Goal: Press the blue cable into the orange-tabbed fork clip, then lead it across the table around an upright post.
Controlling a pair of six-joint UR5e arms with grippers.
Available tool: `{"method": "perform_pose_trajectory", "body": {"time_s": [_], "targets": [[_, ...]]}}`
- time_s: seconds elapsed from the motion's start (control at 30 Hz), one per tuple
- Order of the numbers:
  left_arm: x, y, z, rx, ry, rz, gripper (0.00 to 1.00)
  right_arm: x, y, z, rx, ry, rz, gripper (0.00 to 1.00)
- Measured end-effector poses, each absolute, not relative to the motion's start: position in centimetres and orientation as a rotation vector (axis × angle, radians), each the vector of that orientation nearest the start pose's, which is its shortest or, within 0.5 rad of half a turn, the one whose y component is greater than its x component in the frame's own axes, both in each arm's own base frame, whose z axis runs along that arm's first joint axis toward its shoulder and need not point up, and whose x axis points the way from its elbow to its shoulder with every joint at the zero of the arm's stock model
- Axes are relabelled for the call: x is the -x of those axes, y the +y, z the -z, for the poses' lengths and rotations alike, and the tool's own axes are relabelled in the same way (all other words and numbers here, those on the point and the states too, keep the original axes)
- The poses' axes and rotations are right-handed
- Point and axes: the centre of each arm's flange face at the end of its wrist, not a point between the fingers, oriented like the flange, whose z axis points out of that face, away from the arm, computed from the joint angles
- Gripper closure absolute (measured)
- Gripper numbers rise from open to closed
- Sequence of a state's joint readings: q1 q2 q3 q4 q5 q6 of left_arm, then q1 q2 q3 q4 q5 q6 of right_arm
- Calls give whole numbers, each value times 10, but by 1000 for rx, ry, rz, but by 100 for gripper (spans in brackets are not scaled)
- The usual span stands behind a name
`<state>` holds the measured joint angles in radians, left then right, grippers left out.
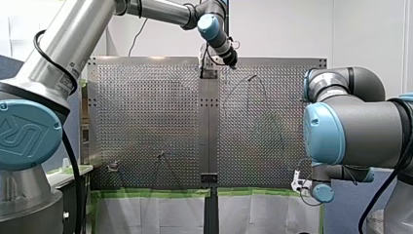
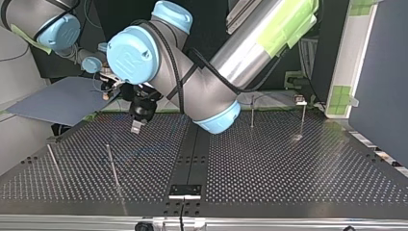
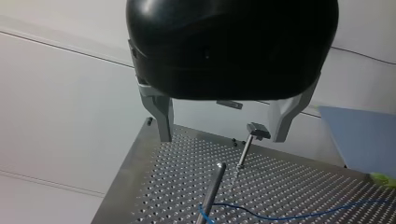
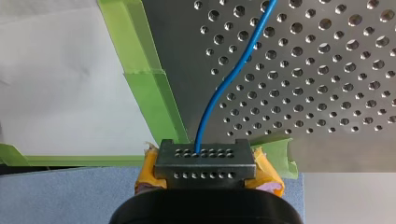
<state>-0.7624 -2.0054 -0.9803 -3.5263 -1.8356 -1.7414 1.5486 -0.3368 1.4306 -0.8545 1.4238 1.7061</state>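
My right gripper (image 4: 205,155), with yellow pads, is shut on the blue cable (image 4: 233,74) just off the table's green-taped corner. From its fingers the cable runs out over the perforated plate. My left gripper (image 3: 223,137) hangs open above the table with nothing between its metal fingers (image 3: 163,119). Ahead of it stand a plain upright post (image 3: 214,189) and a post with a clip head (image 3: 254,132). The cable (image 3: 289,217) passes the plain post's foot. In the front view my left gripper (image 1: 210,68) is at the table's far middle and my right gripper (image 1: 297,181) at its near right corner. A small clip (image 1: 113,166) sits near left.
Two more thin posts (image 2: 252,110) stand at the top view's right, one carrying the small clip (image 2: 299,99). A blue-grey board (image 2: 62,98) lies beyond the table at that view's left. Green tape (image 4: 154,93) lines the table's edge.
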Motion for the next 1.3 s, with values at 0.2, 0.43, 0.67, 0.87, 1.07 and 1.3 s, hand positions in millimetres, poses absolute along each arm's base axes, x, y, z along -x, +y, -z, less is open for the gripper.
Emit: {"method": "perform_pose_trajectory", "body": {"time_s": [0.2, 0.43, 0.67, 0.87, 1.07, 1.3], "targets": [[-386, -518, -490, -338, 1783, 432, 0, -134, -656, 166, -1399, -1456, -1282, 100], [-384, -520, -490, -322, 1781, 440, 0, -135, -656, 166, -1399, -1457, -1284, 100], [-382, -514, -488, -300, 1804, 388, 0, -137, -656, 166, -1403, -1455, -1287, 100], [-381, -510, -488, -267, 1811, 328, 0, -138, -656, 166, -1403, -1455, -1288, 100], [-379, -507, -488, -232, 1808, 283, 0, -138, -655, 166, -1402, -1457, -1289, 100], [-379, -504, -489, -203, 1804, 244, 0, -138, -656, 166, -1401, -1458, -1289, 100]]}}
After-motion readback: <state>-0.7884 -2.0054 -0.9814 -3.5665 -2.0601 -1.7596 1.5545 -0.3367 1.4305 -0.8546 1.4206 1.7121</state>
